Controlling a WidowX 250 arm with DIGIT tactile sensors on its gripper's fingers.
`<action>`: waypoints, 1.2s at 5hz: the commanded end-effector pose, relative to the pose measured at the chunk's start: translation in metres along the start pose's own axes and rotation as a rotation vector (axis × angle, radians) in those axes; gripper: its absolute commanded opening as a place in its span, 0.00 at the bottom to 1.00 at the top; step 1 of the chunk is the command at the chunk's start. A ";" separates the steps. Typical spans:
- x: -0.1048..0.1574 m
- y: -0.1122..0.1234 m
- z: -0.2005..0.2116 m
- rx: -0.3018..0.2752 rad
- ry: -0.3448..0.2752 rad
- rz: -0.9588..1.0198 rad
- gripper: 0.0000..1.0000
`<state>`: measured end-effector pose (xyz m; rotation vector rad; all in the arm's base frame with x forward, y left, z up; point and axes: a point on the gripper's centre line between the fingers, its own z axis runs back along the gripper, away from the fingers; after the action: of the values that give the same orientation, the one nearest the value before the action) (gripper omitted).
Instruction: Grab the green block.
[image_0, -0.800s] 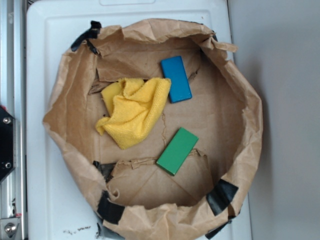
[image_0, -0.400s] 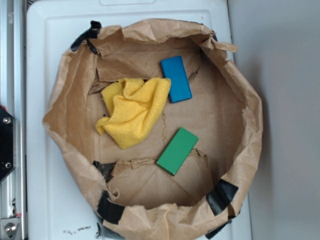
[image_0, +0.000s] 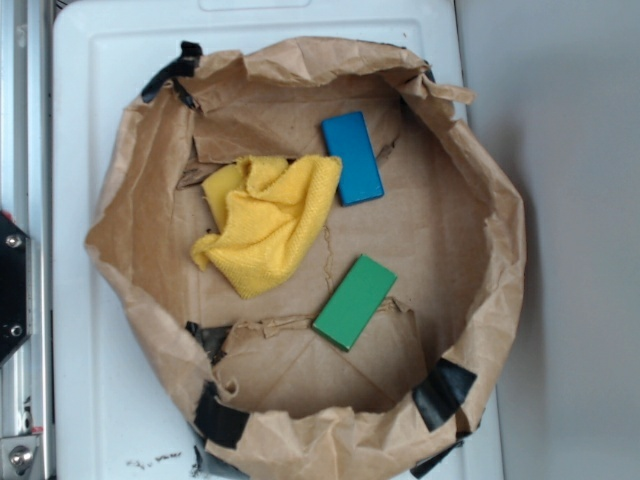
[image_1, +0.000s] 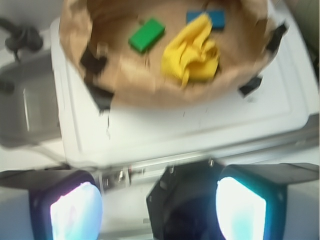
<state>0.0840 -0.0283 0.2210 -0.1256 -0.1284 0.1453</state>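
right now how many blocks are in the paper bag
2. The green block lies on the bag floor toward the lower middle; the blue block lies near the top, touching the yellow cloth. The cloth could hide another.

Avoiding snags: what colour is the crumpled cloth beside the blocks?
Yellow; the cloth shows best in the exterior view.

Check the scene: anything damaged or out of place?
The brown paper liner is torn and crumpled, patched with black tape along its rim. The yellow cloth lies bunched up, touching the blue block. The green block lies flat and clear.
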 end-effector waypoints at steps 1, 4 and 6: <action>0.002 -0.003 0.002 -0.006 0.001 -0.007 1.00; 0.034 -0.014 0.003 -0.039 -0.040 0.090 1.00; 0.104 -0.012 -0.043 0.073 -0.027 0.212 1.00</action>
<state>0.1903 -0.0303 0.1790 -0.0453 -0.0856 0.3667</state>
